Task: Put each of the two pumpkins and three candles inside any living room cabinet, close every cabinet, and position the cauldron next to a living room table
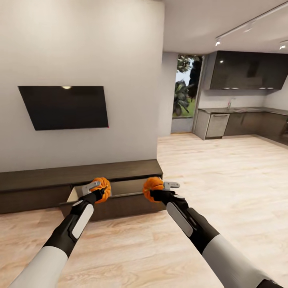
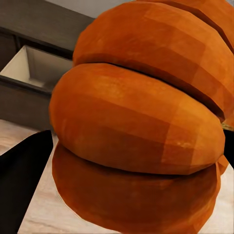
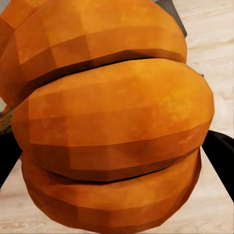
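A wheeled robot faces a living-room wall with both arms stretched forward, each carrying a bright-orange pumpkin. The left pincer (image 1: 97, 189) is clamped on the left pumpkin (image 1: 102, 189), holding it in the air in front of the open drawer (image 1: 120, 188) of the long, low, dark-brown cabinet (image 1: 48, 180). The right pincer (image 1: 163, 188) grips the right pumpkin (image 1: 153, 189), which is held at about the same height, in front of the drawer's right end and the cabinet's right corner. The two pumpkins sit well apart from each other, level with the drawer's pulled-out front.

From the left wrist camera, the ribbed left pumpkin (image 2: 141, 122) looms close, with the drawer's pale inside (image 2: 36, 68) visible behind it and a dark finger (image 2: 22, 180) at the edge. From the right wrist camera, the right pumpkin (image 3: 112, 126) likewise sits between dark fingers (image 3: 222, 158), above the pale wood floor (image 3: 214, 44).

A black television (image 1: 64, 107) hangs on the white wall above the cabinet. To the right, the light plank floor (image 1: 208, 176) runs to a kitchen with dark upper cupboards (image 1: 248, 70), a grey counter (image 1: 240, 110) and a doorway showing green plants (image 1: 186, 88).
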### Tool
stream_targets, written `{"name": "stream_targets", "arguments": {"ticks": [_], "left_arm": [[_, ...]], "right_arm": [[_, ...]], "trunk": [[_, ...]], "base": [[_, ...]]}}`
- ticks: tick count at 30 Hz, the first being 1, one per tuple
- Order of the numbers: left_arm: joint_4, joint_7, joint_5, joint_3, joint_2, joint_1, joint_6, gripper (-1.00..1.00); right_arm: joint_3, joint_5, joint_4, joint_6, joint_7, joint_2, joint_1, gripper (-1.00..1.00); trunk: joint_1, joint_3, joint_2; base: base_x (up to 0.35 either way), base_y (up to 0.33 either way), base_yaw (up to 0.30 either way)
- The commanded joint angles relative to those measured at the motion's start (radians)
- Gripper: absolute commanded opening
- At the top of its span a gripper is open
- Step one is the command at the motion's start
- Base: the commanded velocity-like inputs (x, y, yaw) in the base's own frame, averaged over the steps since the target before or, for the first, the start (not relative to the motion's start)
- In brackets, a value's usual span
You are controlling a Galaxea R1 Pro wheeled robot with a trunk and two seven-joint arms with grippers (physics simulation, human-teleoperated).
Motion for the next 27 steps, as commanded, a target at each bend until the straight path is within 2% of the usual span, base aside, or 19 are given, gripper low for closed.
{"name": "stream_targets", "arguments": {"ticks": [1, 27], "left_arm": [[-0.001, 0.010, 0.004, -0.005, 0.002, -0.001, 0.002, -1.00], [-0.002, 0.010, 0.010, -0.005, -0.001, -0.001, 0.003, -1.00]], "right_arm": [[0.002, -0.005, -0.001, 0.001, -0.011, 0.000, -0.002, -1.00], [0.006, -0.005, -0.006, 0.001, -0.009, -0.001, -0.002, -1.00]], "trunk": [[0.001, -0.002, -0.002], [0.001, -0.002, -0.002]], "base": [[0.344, 0.065, 0.000], [0.313, -0.104, 0.000]]}}
